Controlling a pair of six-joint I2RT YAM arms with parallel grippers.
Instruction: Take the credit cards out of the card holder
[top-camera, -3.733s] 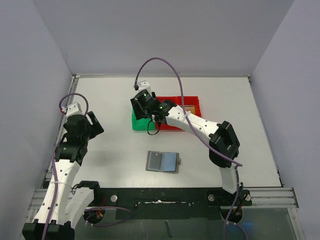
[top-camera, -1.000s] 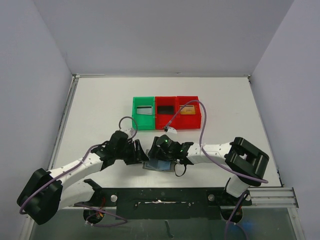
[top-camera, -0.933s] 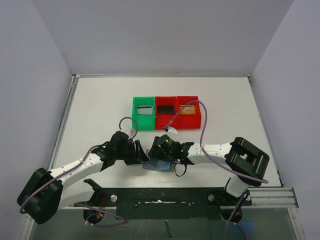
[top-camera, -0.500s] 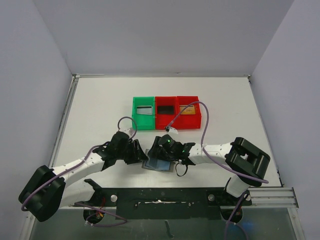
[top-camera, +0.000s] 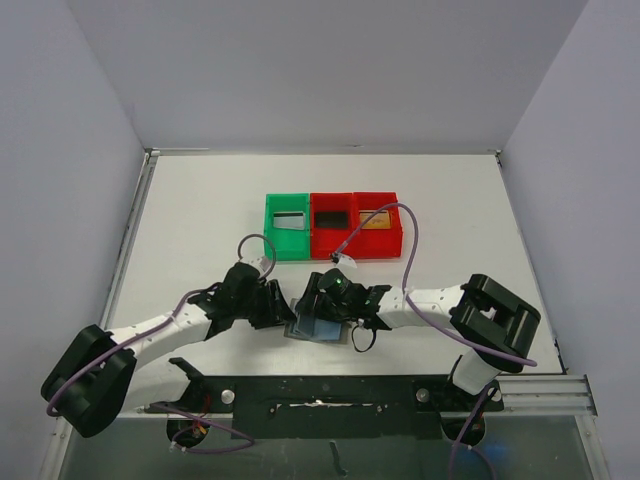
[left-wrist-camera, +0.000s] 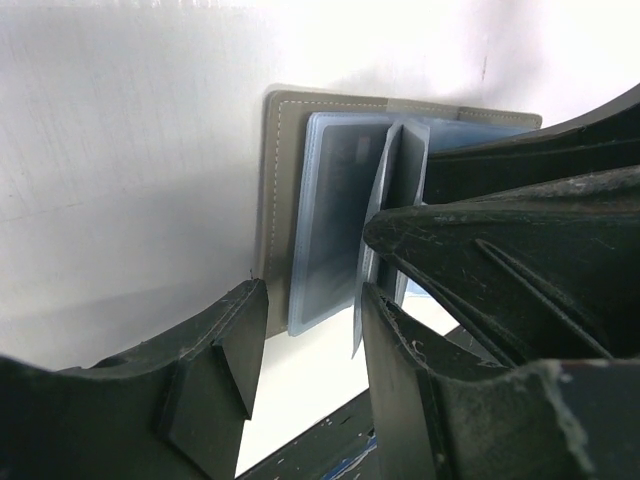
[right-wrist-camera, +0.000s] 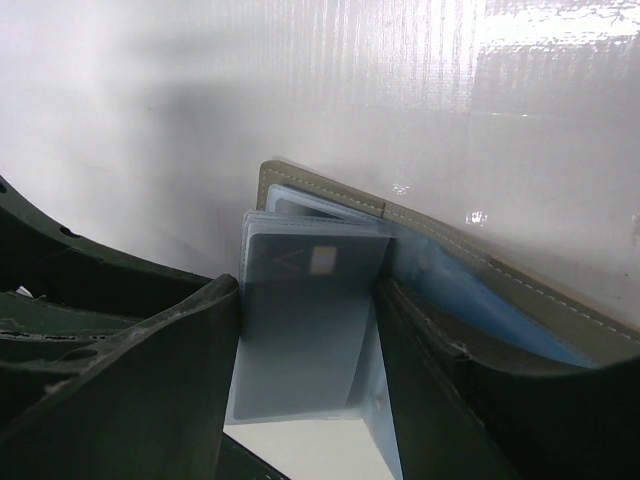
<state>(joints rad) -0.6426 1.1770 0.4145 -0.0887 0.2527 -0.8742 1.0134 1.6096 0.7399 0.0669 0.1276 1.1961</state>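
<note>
Flat grey stitched card holder (left-wrist-camera: 276, 190) open. Left gripper (left-wrist-camera: 312, 290) half-spread, loosely straddling translucent bluish sleeves (left-wrist-camera: 330, 220). Right gripper (right-wrist-camera: 308, 300) flanking sleeved silvery chip card (right-wrist-camera: 310, 325); clamping unclear.

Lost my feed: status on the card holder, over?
Left gripper and right gripper straddle card holder sleeves; grip unclear. Silvery card not out. Arms crowd each other.

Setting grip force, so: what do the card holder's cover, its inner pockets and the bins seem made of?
The card holder cover: matte grey leather or imitation, judging by the pale stitching along its edge. Its inner pockets: thin translucent bluish plastic film; a credit card shows through. The green bin and red bins: rigid, evenly coloured plastic, probably.
</note>
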